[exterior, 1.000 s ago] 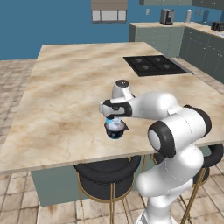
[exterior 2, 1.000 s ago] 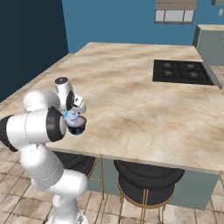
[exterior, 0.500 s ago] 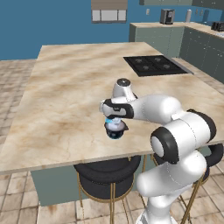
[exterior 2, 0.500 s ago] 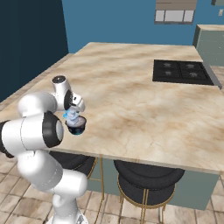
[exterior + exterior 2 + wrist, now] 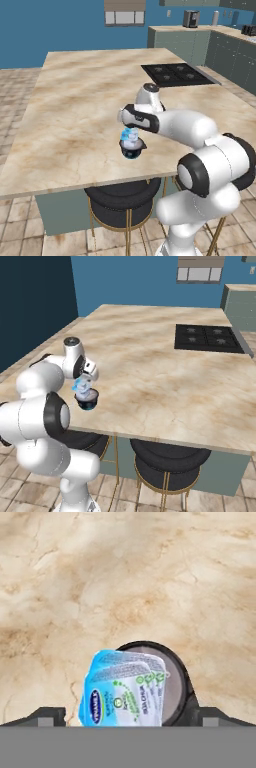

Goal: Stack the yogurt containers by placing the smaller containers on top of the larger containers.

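Small yogurt cup (image 5: 124,689), pale blue and glossy, sits low and left of centre in the hand view atop the dark larger cup (image 5: 172,679) on the marble surface (image 5: 75,115). End effector (image 5: 131,131) hangs released, jaws wide, above it. Likely light, slick, thin-walled; grip its sides gently.

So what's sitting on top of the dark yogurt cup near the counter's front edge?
The small pale-blue cup sits on the dark cup, tilted. It covers much of the grey lid, so how it rests there is hidden.
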